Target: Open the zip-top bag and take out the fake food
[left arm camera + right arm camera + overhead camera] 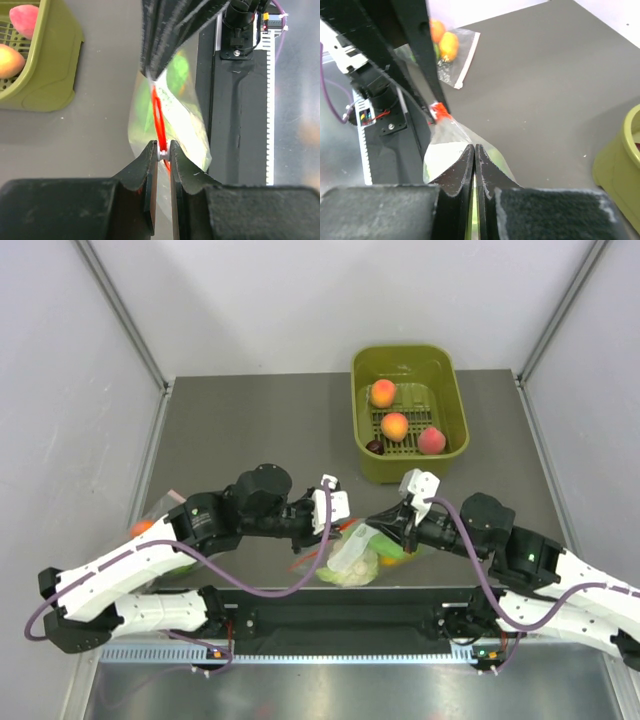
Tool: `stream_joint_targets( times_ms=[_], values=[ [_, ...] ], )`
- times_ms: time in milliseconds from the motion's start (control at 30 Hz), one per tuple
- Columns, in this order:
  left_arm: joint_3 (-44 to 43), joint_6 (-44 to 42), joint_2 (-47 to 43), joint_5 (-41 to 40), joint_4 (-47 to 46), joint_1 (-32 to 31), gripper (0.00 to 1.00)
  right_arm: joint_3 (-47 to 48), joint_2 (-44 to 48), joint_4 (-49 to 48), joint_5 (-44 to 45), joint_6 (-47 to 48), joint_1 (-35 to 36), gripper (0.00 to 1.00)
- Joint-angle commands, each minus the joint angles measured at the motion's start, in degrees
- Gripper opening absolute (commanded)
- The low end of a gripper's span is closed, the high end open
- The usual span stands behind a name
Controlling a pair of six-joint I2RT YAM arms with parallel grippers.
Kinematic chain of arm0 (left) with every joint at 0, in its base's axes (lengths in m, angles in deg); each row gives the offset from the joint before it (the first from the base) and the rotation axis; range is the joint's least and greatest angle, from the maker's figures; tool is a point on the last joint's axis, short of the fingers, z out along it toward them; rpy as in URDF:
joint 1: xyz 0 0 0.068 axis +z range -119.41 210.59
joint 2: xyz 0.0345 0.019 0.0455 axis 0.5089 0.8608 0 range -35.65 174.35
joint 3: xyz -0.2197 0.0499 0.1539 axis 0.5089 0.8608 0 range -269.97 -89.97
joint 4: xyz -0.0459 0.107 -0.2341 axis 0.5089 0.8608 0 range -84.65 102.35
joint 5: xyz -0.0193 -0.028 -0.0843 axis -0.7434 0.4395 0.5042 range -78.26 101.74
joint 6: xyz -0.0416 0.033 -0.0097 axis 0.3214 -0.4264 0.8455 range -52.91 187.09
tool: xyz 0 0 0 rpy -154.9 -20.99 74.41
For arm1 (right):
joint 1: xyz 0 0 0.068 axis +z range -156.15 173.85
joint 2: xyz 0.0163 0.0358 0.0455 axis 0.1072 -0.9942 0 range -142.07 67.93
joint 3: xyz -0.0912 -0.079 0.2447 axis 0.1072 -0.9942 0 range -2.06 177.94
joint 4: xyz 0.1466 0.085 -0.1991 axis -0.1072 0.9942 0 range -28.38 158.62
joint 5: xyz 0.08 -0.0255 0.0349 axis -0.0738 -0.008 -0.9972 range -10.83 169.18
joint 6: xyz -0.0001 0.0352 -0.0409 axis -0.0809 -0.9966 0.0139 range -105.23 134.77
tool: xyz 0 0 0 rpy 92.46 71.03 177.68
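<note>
The zip-top bag (352,558) hangs between my two grippers just above the table's near edge. Through its clear plastic the fake food shows: a white piece (356,564), a green piece (384,543) and a yellow-orange piece (393,560). My left gripper (163,152) is shut on the small white slider partway along the orange-red zip strip (158,112). My right gripper (474,147) is shut on the bag's plastic (445,150) at one end of the strip. The two grippers face each other, left gripper (343,520) and right gripper (385,524), a few centimetres apart.
A green basket (361,430) at the back right holds three peaches (395,426) and a dark plum (374,446). A second clear bag (455,50) with orange fruit lies at the table's left, partly under my left arm. The black arm mount (235,130) runs under the bag.
</note>
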Motion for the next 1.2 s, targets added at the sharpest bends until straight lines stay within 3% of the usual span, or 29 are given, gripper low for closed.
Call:
stream_joint_targets(
  times_ms=[0, 100, 233, 267, 333, 500, 633, 767, 867, 900, 933, 1167],
  values=[
    [0.9, 1.6, -2.7, 1.5, 2.7, 0.1, 0.0, 3.3, -0.8, -4.7, 5.6, 0.3, -0.7, 0.0],
    [1.5, 1.8, -1.8, 3.5, 1.6, 0.1, 0.0, 3.3, -2.3, -5.2, 1.6, 1.3, -0.7, 0.01],
    [1.3, 1.2, 0.2, 4.7, 0.8, 0.1, 0.0, 2.6, -2.5, -5.8, -9.3, 2.9, -0.7, 0.51],
    [1.1, 0.8, 0.5, 5.0, 0.7, 0.1, 0.0, 2.6, -2.5, -5.7, -10.5, 3.2, -0.7, 0.57],
    [0.7, 0.5, 1.2, 4.9, 0.6, 0.1, 0.0, 3.1, -2.8, -4.6, -13.1, 4.0, -0.7, 0.63],
    [0.3, -0.6, 1.7, 4.9, 0.0, 0.1, 0.0, 3.9, -4.3, -3.8, -17.9, 5.0, -0.7, 0.66],
    [-0.1, -0.9, 1.9, 5.2, -0.5, 0.1, 0.0, 4.0, -6.7, -3.6, -18.3, 5.4, -0.7, 0.58],
    [0.0, -1.0, 2.3, 5.7, -0.3, 0.1, 0.0, 3.8, -8.8, -4.8, -18.2, 5.4, -0.7, 0.44],
    [0.3, -1.0, 2.1, 5.8, -0.3, 0.1, 0.0, 3.7, -9.6, -5.6, -17.2, 5.8, -0.7, 0.22],
    [0.4, -1.0, 2.2, 5.9, -0.2, 0.1, 0.0, 3.3, -9.7, -6.6, -16.9, 5.9, -0.7, 0.04],
    [0.6, -0.8, 2.2, 5.9, -0.2, 0.1, 0.0, 2.9, -9.5, -7.7, -15.8, 5.8, -0.7, 0.0],
    [2.8, -0.1, 1.5, 4.4, -0.6, 0.1, 0.0, -1.2, -3.7, -13.8, -8.8, 5.6, -0.7, 0.0]
  ],
)
